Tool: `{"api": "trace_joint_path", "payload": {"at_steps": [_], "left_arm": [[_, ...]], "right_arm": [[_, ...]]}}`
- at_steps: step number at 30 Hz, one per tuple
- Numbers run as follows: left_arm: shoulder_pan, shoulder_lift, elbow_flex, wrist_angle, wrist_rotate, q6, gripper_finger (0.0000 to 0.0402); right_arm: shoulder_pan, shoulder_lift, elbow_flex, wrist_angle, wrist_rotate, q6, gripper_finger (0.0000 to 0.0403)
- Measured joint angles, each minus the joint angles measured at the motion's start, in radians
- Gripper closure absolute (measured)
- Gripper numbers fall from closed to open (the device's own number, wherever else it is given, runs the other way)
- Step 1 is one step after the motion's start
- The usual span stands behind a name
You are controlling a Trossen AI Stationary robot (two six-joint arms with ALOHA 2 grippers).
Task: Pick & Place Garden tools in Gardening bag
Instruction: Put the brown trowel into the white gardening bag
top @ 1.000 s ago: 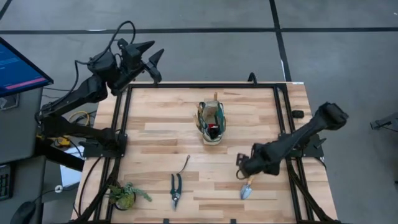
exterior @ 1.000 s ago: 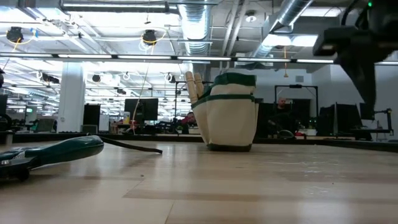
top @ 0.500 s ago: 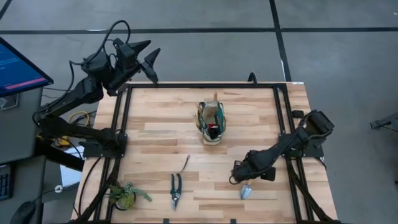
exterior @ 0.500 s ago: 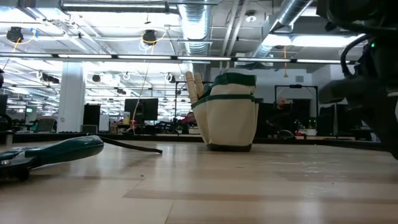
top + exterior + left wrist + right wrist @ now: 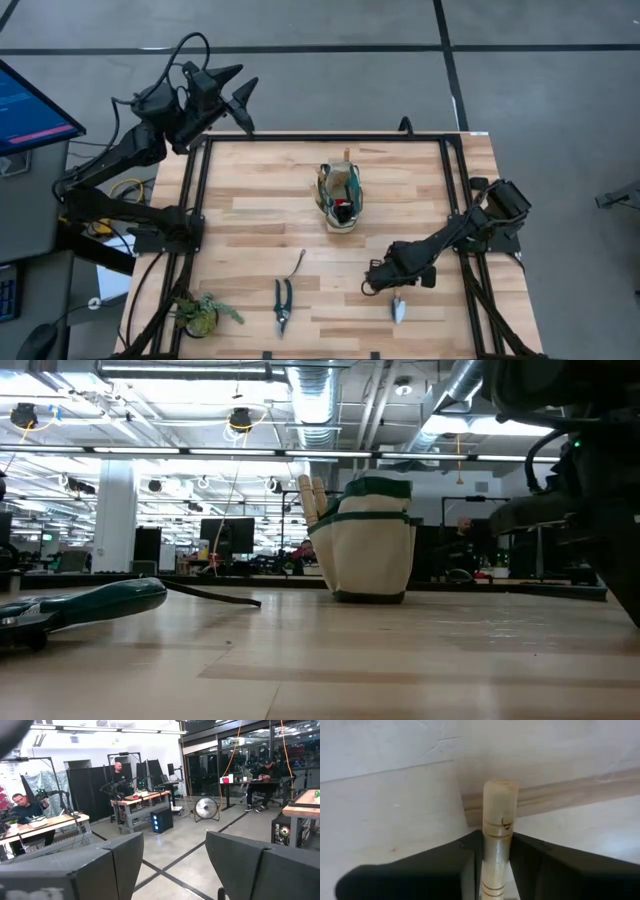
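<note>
The cream gardening bag [image 5: 340, 198] with green trim stands upright mid-table, with wooden tool handles [image 5: 312, 496] sticking out of it. A wooden-handled trowel [image 5: 398, 311] lies near the front right, and my right gripper [image 5: 382, 281] is shut on its handle. Dark green-handled pruning shears [image 5: 283, 302] and a thin hooked tool [image 5: 297, 265] lie flat near the front edge. My left gripper [image 5: 236, 96] hangs open beyond the table's far left corner, touching nothing. My right gripper pinches the trowel's wooden handle [image 5: 496, 851] between its two fingers [image 5: 470, 865], one on each side. The handle's rounded free end [image 5: 501, 790] sticks out past the fingertips. The fingers point almost straight down. Whether the trowel is lifted off the table, I cannot tell.
A leafy green plant clump [image 5: 205, 312] lies at the front left corner. A black frame rail [image 5: 200, 200] runs along the table's sides. Bare wood [image 5: 260, 180] lies between the bag and the left rail.
My right gripper has come down and moved a little toward the table's left over the trowel's handle, and the arm has sunk lower. The trowel's blade has turned slightly on the table.
</note>
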State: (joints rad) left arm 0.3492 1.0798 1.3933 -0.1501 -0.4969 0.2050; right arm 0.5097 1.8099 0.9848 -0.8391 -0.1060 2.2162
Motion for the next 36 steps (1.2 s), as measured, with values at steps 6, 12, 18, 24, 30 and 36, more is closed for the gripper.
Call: {"api": "trace_joint_path", "payload": {"at_steps": [6, 12, 18, 24, 30, 36], "left_arm": [[0.000, 0.000, 0.000, 0.000, 0.000, 0.000, 0.0198], [0.000, -0.001, 0.000, 0.000, 0.000, 0.000, 0.0198], [0.000, -0.007, 0.000, 0.002, 0.000, -0.009, 0.0198], [0.000, -0.006, 0.000, 0.001, 0.006, -0.037, 0.0198], [0.000, -0.006, 0.000, 0.001, 0.006, -0.084, 0.0198], [-0.004, -0.006, 0.000, 0.001, 0.019, -0.133, 0.0198]], "right_arm": [[-0.032, -0.020, -0.007, -0.001, 0.030, -0.111, 0.0342], [-0.106, -0.222, 0.009, -0.237, 0.452, -0.206, 0.0342], [-0.240, -0.542, 0.008, -0.332, 0.914, -0.611, 0.0342], [-0.347, -0.725, -0.025, 0.011, 1.179, -1.381, 0.0342], [-0.473, -0.887, -0.258, 0.663, 0.817, -1.989, 0.0342], [-0.606, -0.916, -0.416, 1.041, 0.552, -2.144, 0.0342]]}}
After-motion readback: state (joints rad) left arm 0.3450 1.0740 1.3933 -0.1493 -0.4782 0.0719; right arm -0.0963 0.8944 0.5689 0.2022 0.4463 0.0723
